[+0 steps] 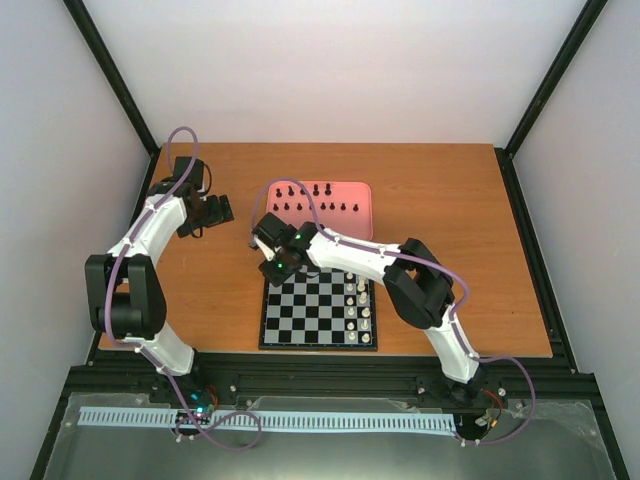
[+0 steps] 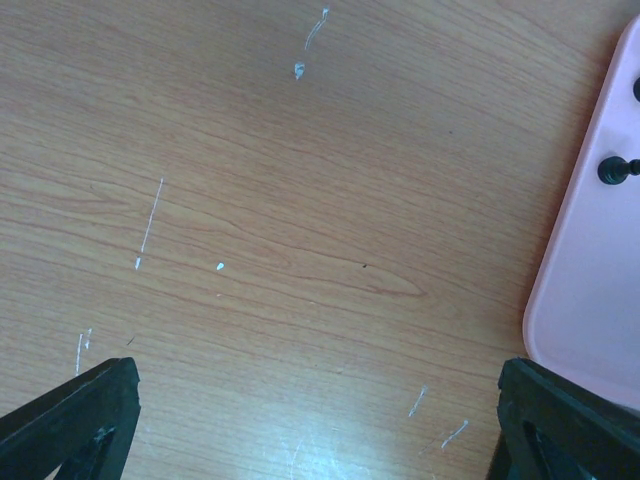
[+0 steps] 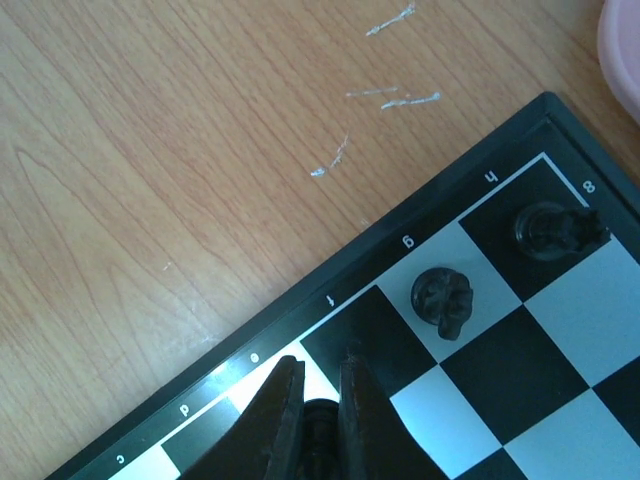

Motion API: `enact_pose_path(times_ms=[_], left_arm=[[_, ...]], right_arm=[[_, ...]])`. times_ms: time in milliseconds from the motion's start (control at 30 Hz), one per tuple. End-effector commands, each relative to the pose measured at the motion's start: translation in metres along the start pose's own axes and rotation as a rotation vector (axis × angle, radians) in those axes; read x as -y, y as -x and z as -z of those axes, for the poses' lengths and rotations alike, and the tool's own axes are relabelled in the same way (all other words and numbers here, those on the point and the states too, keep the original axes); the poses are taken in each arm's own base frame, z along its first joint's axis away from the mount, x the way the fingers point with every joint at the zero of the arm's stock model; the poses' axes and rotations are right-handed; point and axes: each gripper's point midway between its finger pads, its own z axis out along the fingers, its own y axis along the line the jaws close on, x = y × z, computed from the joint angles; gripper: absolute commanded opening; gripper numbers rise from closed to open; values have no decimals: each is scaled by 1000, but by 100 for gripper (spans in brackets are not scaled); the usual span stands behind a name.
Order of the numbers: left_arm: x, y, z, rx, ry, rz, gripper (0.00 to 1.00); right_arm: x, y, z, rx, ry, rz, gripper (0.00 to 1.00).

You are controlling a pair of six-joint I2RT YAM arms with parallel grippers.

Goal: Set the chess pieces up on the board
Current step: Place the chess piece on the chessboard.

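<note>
Top view, board: the board (image 1: pixel 300 312) is lying on the bench (image 1: pixel 450 220) in front of the arms, with white pieces (image 1: pixel 362 310) standing in two files along its right side.
Top view, tray: a pink tray (image 1: pixel 362 190) is sitting just beyond the board, and black chess pieces (image 1: pixel 315 200) are standing on it in loose rows.
Top view, arms: the right arm (image 1: pixel 350 255) is extending over the board's far-left corner. The left hand (image 1: pixel 222 210) is hovering over bare bench left of the tray.
Left wrist, hand: the left hand's fingers (image 2: pixel 70 425) are standing wide apart, with only wood grain showing between them.
Left wrist, tray: the tray's rounded edge is showing at the right, carrying one of the chess pieces (image 2: pixel 618 170); another is being cut off by the frame edge.
Right wrist, hand: the right hand (image 3: pixel 322 360) is clamping a held piece (image 3: pixel 320 430), dark and mostly hidden, over the board's lettered edge near e and f.
Right wrist, board: a corner piece (image 3: pixel 555 230) is occupying the dark square h8, and a neighbouring piece (image 3: pixel 442 300) is occupying the pale square beside it in file g.
Right wrist, surroundings: scratched bench is filling the upper left, and a sliver of the tray is showing in the top-right corner.
</note>
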Motion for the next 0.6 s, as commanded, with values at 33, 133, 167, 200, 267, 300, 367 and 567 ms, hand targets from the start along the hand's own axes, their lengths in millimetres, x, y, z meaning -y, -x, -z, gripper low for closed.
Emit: enact_pose_path(times_ms=[33,133,167,200,267,300,367,567], left_arm=[[2,6,14,40,-16,-2,100],[1,4,14,40,-15,-1,100],[1,4,15,42,-16,-1,100],[1,4,15,43,-17,-2,100],[0,3,15,46,-18,-2,100],[0,3,16,48,-18,-2,100],[0,2,16,49,-19,-4,100],[0,2,15,49,-17,-4,100]], right_arm=[[-8,13,-7,36,21,27,7],[-8,15,-11,47,22,26,7],[-8,16,-11,55,21,26,7],[-7,17,-12,62,17,28,7],[-4,16,-15,67,5,28,7],[-3,16,-16,69,0,27,7],[-1,14,-19,70,-5,28,8],[1,10,-24,60,-2,25,8]])
